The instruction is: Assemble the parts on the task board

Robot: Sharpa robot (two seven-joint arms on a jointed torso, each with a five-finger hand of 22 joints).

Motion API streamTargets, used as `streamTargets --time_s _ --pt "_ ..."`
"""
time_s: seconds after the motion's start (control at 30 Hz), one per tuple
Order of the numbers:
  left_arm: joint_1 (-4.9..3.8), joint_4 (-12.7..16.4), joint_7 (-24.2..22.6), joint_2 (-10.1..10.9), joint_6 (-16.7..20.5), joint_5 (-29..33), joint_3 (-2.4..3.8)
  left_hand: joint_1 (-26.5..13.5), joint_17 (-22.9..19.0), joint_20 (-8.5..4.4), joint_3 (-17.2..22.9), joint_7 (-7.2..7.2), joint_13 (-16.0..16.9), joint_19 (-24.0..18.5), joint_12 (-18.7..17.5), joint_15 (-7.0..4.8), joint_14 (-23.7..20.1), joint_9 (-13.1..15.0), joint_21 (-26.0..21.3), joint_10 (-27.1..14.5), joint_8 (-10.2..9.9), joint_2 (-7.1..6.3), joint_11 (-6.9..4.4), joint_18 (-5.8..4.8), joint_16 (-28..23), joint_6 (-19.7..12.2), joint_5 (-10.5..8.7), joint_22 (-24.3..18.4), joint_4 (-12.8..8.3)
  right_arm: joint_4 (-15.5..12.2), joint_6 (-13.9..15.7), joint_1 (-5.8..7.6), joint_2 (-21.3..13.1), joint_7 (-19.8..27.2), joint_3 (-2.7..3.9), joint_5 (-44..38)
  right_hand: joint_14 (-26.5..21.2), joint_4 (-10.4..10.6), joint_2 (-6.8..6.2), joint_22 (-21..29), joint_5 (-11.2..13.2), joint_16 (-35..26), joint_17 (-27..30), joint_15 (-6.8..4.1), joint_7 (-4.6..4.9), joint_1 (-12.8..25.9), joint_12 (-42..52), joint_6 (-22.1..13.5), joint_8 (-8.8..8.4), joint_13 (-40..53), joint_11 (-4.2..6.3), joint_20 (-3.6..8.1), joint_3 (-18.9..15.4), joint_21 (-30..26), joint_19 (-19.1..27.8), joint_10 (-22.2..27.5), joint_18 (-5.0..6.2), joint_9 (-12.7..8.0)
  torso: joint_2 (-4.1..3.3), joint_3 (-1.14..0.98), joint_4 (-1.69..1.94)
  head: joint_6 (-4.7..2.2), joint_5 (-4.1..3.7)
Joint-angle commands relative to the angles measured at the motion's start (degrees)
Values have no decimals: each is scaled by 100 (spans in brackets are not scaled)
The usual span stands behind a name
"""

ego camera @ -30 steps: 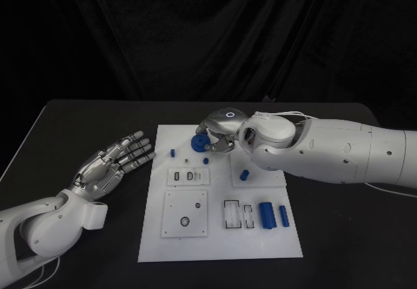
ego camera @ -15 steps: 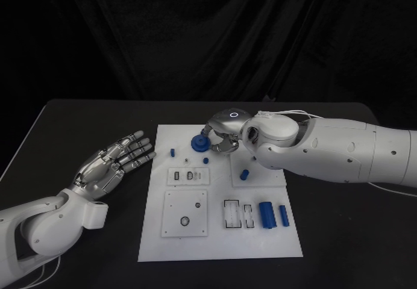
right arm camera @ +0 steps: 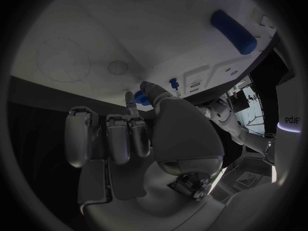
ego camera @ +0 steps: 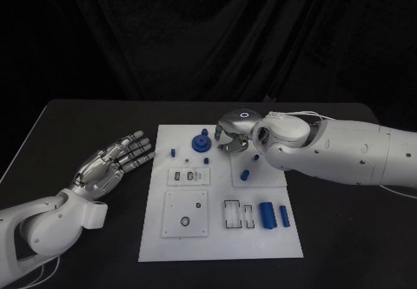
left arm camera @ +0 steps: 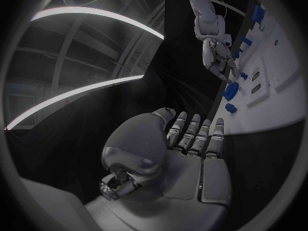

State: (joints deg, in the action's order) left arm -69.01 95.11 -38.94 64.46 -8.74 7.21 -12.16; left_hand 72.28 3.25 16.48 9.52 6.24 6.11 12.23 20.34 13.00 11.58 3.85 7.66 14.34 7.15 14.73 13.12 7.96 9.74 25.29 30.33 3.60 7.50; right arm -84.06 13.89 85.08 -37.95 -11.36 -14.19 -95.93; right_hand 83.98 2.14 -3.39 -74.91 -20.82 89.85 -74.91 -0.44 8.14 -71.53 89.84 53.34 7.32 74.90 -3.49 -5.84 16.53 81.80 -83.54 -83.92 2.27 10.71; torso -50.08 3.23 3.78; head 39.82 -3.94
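The white task board (ego camera: 261,241) lies mid-table. At its far end a blue gear-like part (ego camera: 200,143) stands on it, and in the left wrist view the same gear (left arm camera: 231,91) sits just below my right hand's fingertips (left arm camera: 225,69). My right hand (ego camera: 230,135) hovers just right of the gear, fingers pointing down, holding nothing. Small blue pegs (ego camera: 206,160) (ego camera: 172,152) (ego camera: 255,158) and a short blue piece (ego camera: 244,174) stand on the board. Two blue cylinders (ego camera: 267,214) (ego camera: 284,215) lie near the right edge. Left of the board, my left hand (ego camera: 117,159) hovers open above the table with its fingers extended.
The board carries framed recesses (ego camera: 187,176) (ego camera: 236,214) and a plate with round holes (ego camera: 186,221). Black table (ego camera: 78,126) surrounds it. My right forearm (ego camera: 348,153) reaches across the board's far right corner.
My right hand has let go of the blue gear and drawn away to the right. The gear stays on the board. My left hand has not moved.
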Motion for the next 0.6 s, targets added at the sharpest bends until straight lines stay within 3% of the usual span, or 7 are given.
streamTargets --time_s 0.03,0.17,0.47,0.6 --pt "-7 26 -646 17 -63 -9 2 -66 -10 -2 35 21 6 -23 19 18 -17 6 -1 6 17 -7 41 -64 27 27 15 -1 -12 -89 370 24 -124 -43 5 -34 602 28 22 -1013 46 15 -1509 46 -12 56 16 58 34 1510 -22 -40 16 -9 -8 -608 34 10 -2 3 6 -14 2" --pt "-7 46 -667 42 -48 -9 2 -70 -11 -2 40 21 6 -23 23 18 -20 7 -1 7 19 -7 41 -64 26 34 16 -1 -13 -316 647 136 -437 -17 5 -23 602 69 7 -1032 152 15 -1509 14 -44 101 16 44 0 1510 28 -26 -14 13 -28 -608 28 2 0 5 1 -21 -1" --pt "-7 49 -673 37 -41 -9 2 -70 -11 -2 40 21 6 -23 23 18 -20 7 -1 7 19 -7 41 -64 26 34 16 -1 -13 -857 941 336 -1270 26 2 193 602 133 -1 -1135 283 15 -1509 -66 -97 136 16 26 -49 1510 123 36 -51 174 -156 -608 -23 -10 6 4 -8 -56 -40" --pt "-7 43 -673 12 -52 -9 2 -70 -11 -2 40 21 6 -23 23 18 -20 7 -1 7 19 -7 41 -64 26 34 16 -1 -13 -982 951 335 -1627 37 -2 311 602 194 -17 -1166 427 15 -1509 -210 -269 105 16 -117 -181 1510 292 170 -75 208 -190 -608 -33 -75 9 10 -1 -76 -26"
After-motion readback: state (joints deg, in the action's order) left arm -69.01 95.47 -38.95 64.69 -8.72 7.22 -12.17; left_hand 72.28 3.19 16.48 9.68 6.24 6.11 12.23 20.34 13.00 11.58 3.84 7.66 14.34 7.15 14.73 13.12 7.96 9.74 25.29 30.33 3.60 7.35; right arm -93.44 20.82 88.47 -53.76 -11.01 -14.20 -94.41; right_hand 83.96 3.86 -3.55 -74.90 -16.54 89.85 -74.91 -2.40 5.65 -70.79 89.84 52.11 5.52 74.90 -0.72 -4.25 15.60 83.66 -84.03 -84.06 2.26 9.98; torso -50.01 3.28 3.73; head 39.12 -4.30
